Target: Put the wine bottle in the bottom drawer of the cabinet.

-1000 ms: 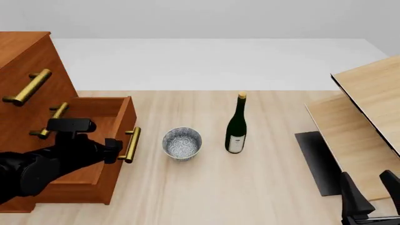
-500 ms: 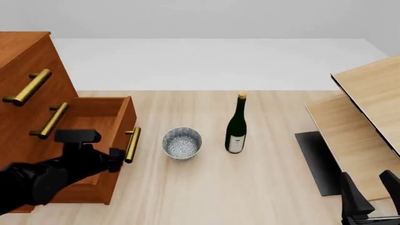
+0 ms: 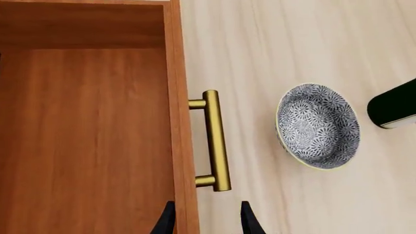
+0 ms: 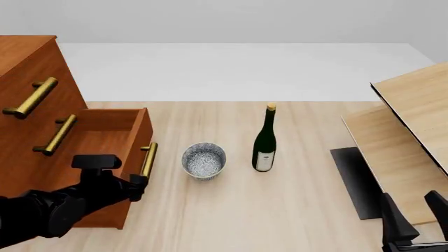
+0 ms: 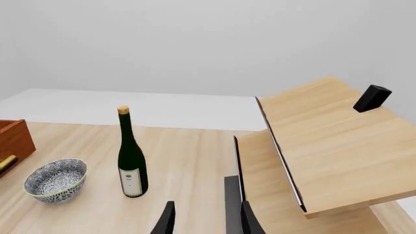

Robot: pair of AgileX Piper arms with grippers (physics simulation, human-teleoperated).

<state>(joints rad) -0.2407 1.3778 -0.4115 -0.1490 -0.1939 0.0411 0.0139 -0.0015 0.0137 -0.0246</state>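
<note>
— Stage of the job? Bottom drawer [image 4: 115, 157] pulled out of the cabinet [image 4: 31, 84], box open and bare inside in the left wrist view. First half done, by the look of it.

— And the wine bottle [image 4: 265, 140]? Standing upright on the tabletop [image 4: 280, 210], just beside the speckled bowl [image 4: 203, 160], well apart from the drawer. Not gripped, not touched by anything.

— Left gripper [image 3: 204, 219]? Fingers apart, straddling the drawer's front wall near its brass handle [image 3: 215, 141], clamped on nothing. Hanging above the drawer's front corner in the front view.

— Right gripper [image 5: 204, 219]? Fingers apart too, empty, low at the near right corner of the tabletop, beside the pale wood furniture [image 4: 413, 131]. Facing the bottle but far short of it.

— So what remains? Nearly all of the real work: reaching the bottle, closing on it, lifting it clear of the bowl, carrying it across and laying or standing it inside the open box. Probably a job for the right arm, given the clear line to the bottle; the left sits nearer the drawer, though.

— Anything in the way? Bowl sits between bottle and drawer, so a lift over it seems needed. Tall, slim bottle: easy to tip on a careless approach. Drawer depth against bottle height: hard to judge from here.
</note>
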